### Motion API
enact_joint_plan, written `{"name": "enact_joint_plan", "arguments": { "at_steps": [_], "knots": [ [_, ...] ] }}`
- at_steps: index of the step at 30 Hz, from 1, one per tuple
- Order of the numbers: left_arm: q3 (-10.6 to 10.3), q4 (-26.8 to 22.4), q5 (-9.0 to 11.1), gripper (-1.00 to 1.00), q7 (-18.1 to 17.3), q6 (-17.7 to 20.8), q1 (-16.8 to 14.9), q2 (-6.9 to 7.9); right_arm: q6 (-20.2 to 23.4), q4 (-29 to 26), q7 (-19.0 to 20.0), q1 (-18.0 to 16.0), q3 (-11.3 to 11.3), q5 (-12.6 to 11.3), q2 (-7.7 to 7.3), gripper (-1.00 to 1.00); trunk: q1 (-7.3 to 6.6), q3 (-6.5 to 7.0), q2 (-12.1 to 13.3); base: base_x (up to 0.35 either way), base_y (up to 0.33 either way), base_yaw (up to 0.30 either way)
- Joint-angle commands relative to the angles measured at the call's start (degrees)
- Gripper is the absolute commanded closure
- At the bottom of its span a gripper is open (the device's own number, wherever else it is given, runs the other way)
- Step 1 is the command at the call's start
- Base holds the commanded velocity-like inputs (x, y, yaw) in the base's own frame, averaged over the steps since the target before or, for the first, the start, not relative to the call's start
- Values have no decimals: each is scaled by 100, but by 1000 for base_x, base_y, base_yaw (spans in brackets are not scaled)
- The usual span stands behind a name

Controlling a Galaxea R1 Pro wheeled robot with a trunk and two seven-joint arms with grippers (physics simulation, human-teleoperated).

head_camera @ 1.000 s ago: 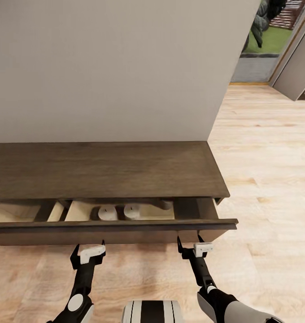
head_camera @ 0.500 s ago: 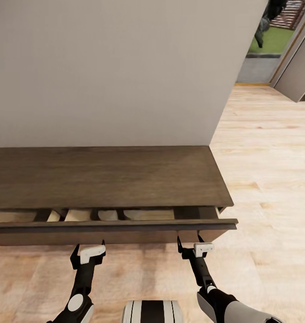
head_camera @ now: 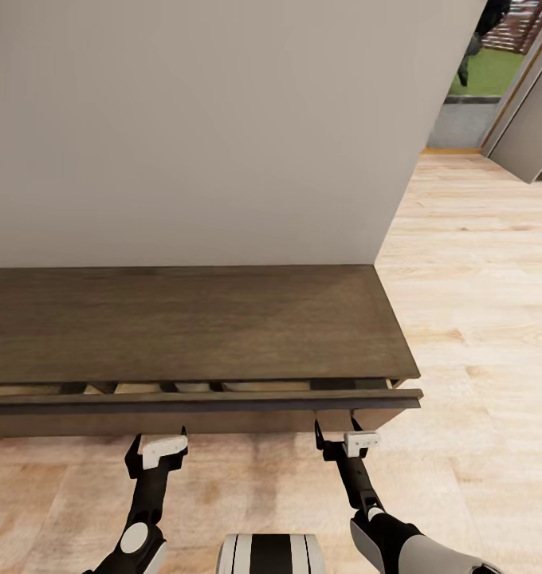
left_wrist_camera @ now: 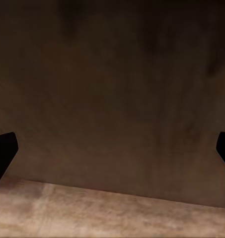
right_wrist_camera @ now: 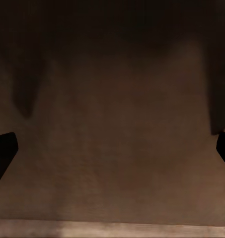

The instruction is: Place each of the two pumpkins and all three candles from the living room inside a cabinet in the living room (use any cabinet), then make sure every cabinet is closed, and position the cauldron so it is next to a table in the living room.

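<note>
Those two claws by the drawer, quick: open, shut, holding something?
Left gripper: open, holding nothing.
Right gripper: open, holding nothing.

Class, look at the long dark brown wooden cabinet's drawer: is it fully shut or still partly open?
Partly open. The dark brown drawer front stands slightly forward of the flat wooden cabinet top, leaving a narrow pale beige gap.

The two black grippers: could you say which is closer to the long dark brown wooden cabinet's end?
The right gripper, near the cabinet's corner; the left gripper is farther off.
</note>
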Motion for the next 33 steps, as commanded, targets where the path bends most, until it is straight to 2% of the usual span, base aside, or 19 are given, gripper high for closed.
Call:
{"name": "enact_joint_plan", "arguments": {
  "at_steps": [1, 18, 33],
  "knots": [
    [0, 1, 1, -100, 2, 1, 0, 0, 5, -1, -1, -1, 22, 21, 2, -100, 0, 0, 0, 110, 0, 0],
    [1, -1, -2, -100, 3, -3, 0, 1, 11, 1, -1, -1, 24, 23, 4, -100, 0, 0, 0, 71, 0, 0],
    [1, 1, -2, -100, 1, -3, 0, 1, 11, 2, -1, -1, 24, 23, 4, -100, 0, 0, 0, 14, 0, 0]
  ]
}}
